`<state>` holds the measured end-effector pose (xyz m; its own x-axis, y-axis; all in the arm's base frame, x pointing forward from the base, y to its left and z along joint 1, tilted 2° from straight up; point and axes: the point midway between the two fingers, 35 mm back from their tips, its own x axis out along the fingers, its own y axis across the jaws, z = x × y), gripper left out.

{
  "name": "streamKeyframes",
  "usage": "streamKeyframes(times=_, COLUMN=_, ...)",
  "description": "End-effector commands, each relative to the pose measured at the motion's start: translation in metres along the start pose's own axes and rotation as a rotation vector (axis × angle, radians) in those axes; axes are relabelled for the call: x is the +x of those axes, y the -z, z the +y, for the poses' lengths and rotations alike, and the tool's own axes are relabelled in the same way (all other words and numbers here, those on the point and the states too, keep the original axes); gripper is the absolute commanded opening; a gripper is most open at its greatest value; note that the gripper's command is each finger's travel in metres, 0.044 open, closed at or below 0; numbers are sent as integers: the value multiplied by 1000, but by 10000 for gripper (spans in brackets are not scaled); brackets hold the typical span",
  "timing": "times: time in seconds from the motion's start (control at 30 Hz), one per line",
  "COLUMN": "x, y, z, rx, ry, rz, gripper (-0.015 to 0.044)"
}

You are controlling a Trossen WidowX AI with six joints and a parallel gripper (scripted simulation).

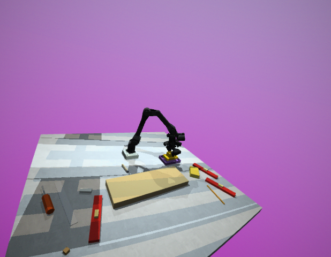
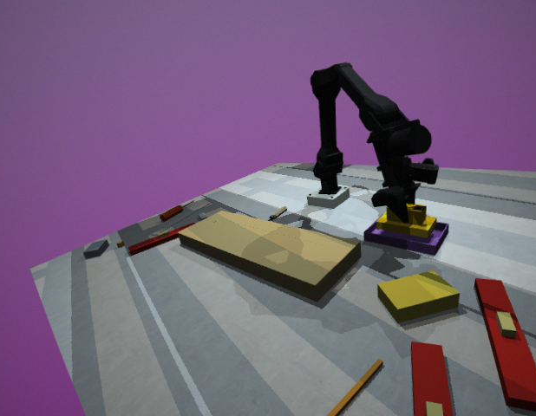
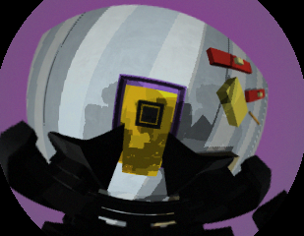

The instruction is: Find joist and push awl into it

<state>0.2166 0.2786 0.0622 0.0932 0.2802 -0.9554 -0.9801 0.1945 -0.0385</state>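
Note:
The yellow stud finder (image 1: 168,158) (image 2: 421,230) (image 3: 132,98) is level, with its base inside the outline of the purple tray (image 1: 167,162) (image 2: 422,246) (image 3: 152,82). It is in the tray or just above its floor; which one I cannot tell. My gripper (image 1: 171,152) (image 2: 406,216) (image 3: 146,128) is shut on its raised upper block and points down. The tan floor panel (image 1: 143,185) (image 2: 258,243) lies flat; no hole shows in it. A small tan-handled tool (image 1: 125,168) (image 2: 278,211), which looks like the awl, lies between the panel and the arm base. The joist is hidden.
A yellow block (image 1: 194,172) (image 2: 416,290) (image 3: 232,101) lies beyond the panel's end near two red levels (image 1: 211,173) (image 1: 227,191) and a thin orange stick (image 1: 215,195). Another red level (image 1: 95,229) and an orange-handled tool (image 1: 47,204) (image 2: 171,212) lie off the other end.

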Motion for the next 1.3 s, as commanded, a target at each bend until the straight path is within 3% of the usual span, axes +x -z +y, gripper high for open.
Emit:
streamKeyframes(times=0.0, x=2, y=0, z=-1, rx=-2, ry=6, rz=-7, gripper=0)
streamKeyframes(times=0.47, x=21, y=6, z=0, rx=-2, ry=6, rz=-6, gripper=0)
streamKeyframes(times=0.87, x=19, y=6, z=0, rx=2, ry=0, rz=0, gripper=315)
streamKeyframes(times=1.03, x=-14, y=-7, z=-1, rx=2, ry=0, rz=0, gripper=440)
streamKeyframes(times=1.17, x=-63, y=-18, z=0, rx=2, ry=0, rz=0, gripper=440)
streamKeyframes(times=1.27, x=-73, y=-19, z=1, rx=2, ry=0, rz=0, gripper=440)
